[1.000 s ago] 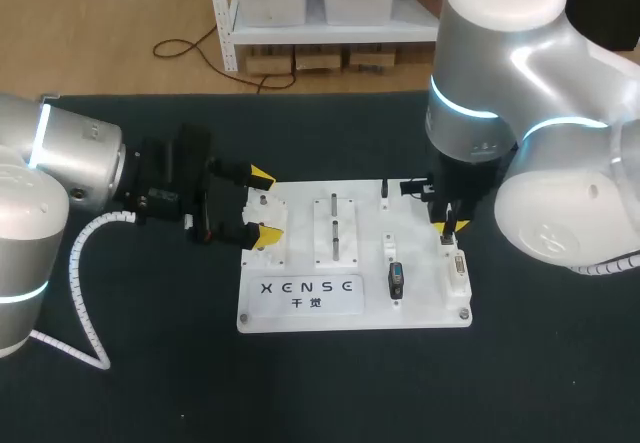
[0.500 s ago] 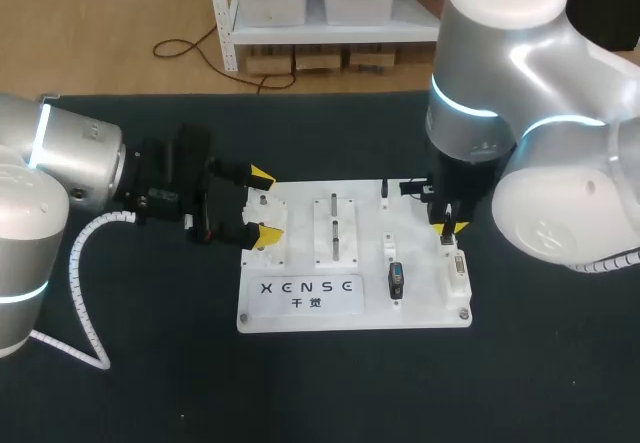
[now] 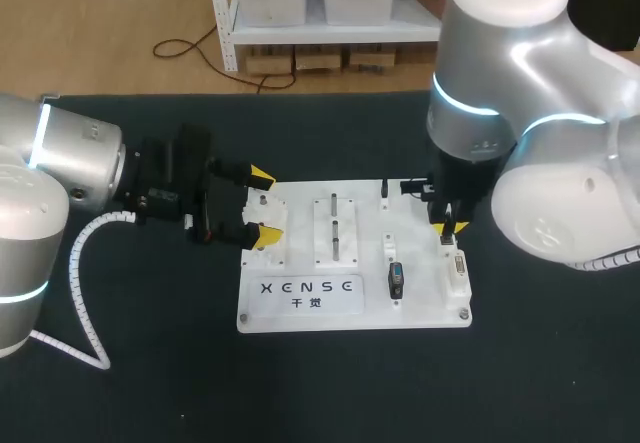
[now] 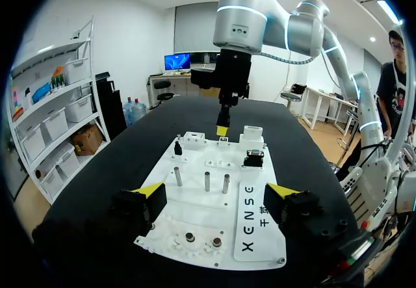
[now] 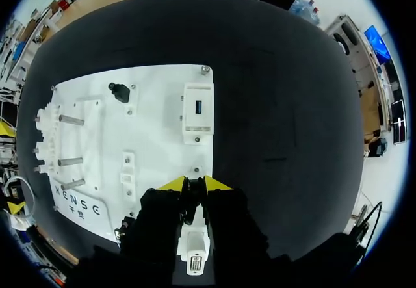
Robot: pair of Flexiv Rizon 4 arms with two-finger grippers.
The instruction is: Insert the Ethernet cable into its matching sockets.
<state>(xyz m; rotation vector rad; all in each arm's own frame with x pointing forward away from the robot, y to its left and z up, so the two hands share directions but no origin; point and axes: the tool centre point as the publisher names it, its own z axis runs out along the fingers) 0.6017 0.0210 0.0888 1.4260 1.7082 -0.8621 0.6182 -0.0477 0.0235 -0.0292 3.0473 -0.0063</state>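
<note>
Right gripper (image 3: 446,228), clenched perhaps on a hidden plug, hovers over the socket (image 3: 457,267) at the right edge of the board (image 3: 420,305), so insertion needs a straight push down; left gripper (image 3: 263,203) gapes at its left end.

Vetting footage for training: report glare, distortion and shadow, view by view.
Head view: glare on the right arm shell, the board evenly lit. Left wrist view: fisheye bows the board's edges, and the left gripper has dark fingers. Right wrist view: the table edge curves strongly; the right gripper body sits in shadow.
</note>
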